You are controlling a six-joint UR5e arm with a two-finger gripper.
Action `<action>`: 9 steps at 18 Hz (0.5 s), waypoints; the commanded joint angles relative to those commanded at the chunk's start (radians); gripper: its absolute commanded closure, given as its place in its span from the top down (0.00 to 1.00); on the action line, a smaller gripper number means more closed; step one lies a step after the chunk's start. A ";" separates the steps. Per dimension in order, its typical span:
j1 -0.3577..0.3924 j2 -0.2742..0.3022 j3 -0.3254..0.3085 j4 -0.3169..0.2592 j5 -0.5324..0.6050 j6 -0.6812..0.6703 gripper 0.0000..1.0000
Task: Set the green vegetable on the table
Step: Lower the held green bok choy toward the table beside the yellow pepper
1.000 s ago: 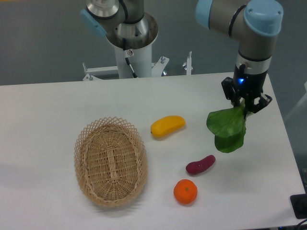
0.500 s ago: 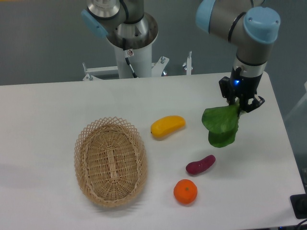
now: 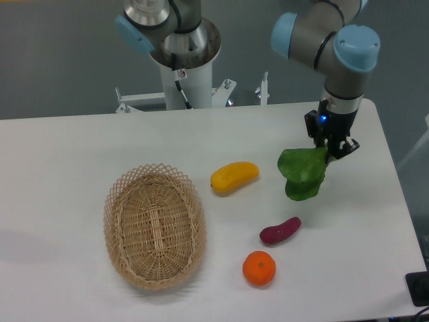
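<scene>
The green vegetable [image 3: 301, 173] has broad dark green leaves and hangs from my gripper [image 3: 331, 149] by its stem end. The gripper is shut on it at the right side of the white table [image 3: 67, 154]. The leaves dangle to the lower left of the fingers, above the tabletop, between the yellow fruit and the table's right edge. The pale stem is hidden inside the fingers.
A yellow fruit [image 3: 234, 176] lies left of the vegetable. A purple eggplant-like piece [image 3: 280, 230] and an orange [image 3: 259, 267] lie below it. An oval wicker basket [image 3: 153, 225] stands at the left. The robot base [image 3: 183, 60] stands at the back.
The gripper has moved down and to the left, toward the back of the table, carrying the green vegetable with it. The other objects have not moved.
</scene>
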 joint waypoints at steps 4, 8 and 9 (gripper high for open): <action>0.002 -0.017 -0.032 0.020 0.000 -0.003 0.36; 0.002 -0.025 -0.046 0.020 0.000 -0.006 0.36; 0.002 -0.025 -0.046 0.020 0.000 -0.011 0.37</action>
